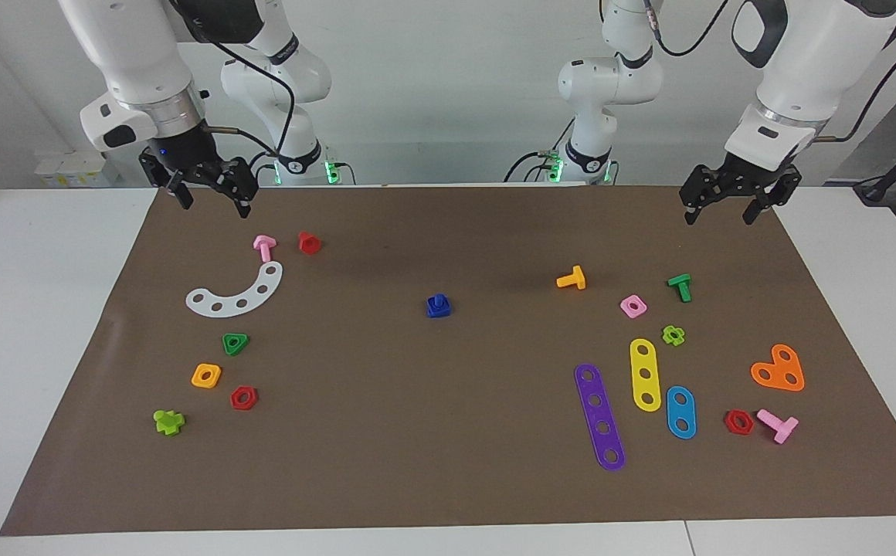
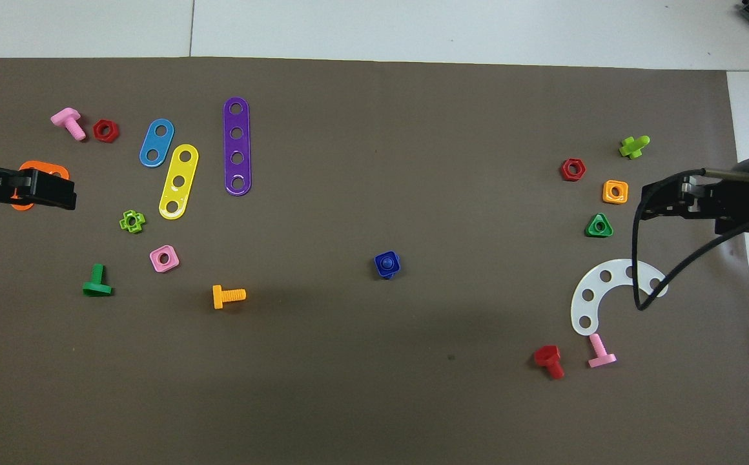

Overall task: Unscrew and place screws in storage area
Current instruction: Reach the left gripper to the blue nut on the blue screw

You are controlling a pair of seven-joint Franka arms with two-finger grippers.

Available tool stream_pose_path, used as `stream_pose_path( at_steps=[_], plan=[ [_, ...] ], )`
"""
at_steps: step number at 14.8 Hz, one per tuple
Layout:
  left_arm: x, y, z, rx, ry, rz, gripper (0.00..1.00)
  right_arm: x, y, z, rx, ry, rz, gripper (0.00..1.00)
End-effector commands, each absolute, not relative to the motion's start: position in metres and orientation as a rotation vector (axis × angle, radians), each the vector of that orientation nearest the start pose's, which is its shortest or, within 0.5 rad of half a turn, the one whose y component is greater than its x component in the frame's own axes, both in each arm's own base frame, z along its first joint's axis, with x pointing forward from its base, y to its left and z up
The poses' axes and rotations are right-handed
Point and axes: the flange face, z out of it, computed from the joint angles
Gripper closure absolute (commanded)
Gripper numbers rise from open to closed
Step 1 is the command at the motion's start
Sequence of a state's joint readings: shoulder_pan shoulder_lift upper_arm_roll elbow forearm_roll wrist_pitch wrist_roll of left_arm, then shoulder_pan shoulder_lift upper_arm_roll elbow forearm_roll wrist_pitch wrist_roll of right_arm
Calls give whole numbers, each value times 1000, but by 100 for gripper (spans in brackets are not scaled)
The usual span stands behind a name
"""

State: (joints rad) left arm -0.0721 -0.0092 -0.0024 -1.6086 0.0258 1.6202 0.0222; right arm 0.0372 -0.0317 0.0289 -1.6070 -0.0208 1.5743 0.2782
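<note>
A small dark-blue bolt [image 1: 438, 306] sits in a dark-blue square nut [image 2: 388, 265] at the middle of the brown mat [image 1: 448, 479] that covers the surface, well apart from every other piece. Nothing touches it.

The left end effector [image 1: 726, 208] hangs with its fingers spread open and empty above the mat's side, at the left arm's end. On the mat there lie a green bolt [image 1: 680, 286], a pink square nut [image 1: 633, 306], an orange bolt [image 1: 572, 279] and an orange heart-shaped plate [image 1: 778, 369].

The right end effector [image 1: 212, 193] also stands open and empty, above the mat's side at the right arm's end. A pink bolt [image 1: 264, 247] and a red bolt [image 1: 309, 242] lie close by, with a white curved strip [image 1: 235, 293] and a green triangular nut [image 1: 235, 344] farther from the robots
</note>
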Motion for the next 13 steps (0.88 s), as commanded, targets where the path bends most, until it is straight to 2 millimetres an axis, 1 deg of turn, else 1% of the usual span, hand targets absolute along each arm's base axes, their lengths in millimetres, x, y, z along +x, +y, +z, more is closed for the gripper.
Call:
stream_pose_path(
  at_steps=[1,3,4,6,8,10,11,12,13],
  plan=[
    [542,-36,616,-3125,190,-36,0,536,32,627,-3131,296,4,0],
    [540,-36,614,-3125,190,-19,0,536,32,627,-3131,296,4,0],
    [538,-41,610,-3124,205,-8,0,536,31,627,-3133,297,4,0],
    [533,-58,604,-3118,267,-3,0,536,32,626,-3132,296,6,0],
    [528,-95,597,-3111,338,37,0,536,32,626,-3132,296,6,0],
    [528,-132,587,-3144,216,44,0,536,32,626,-3132,296,6,0],
    [531,-159,575,-3178,151,63,0,536,32,626,-3132,296,6,0],
    [534,-181,567,-3201,96,52,0,536,32,626,-3132,296,6,0],
    [535,-209,555,-3209,64,46,0,536,31,626,-3133,297,6,0]
  ],
)
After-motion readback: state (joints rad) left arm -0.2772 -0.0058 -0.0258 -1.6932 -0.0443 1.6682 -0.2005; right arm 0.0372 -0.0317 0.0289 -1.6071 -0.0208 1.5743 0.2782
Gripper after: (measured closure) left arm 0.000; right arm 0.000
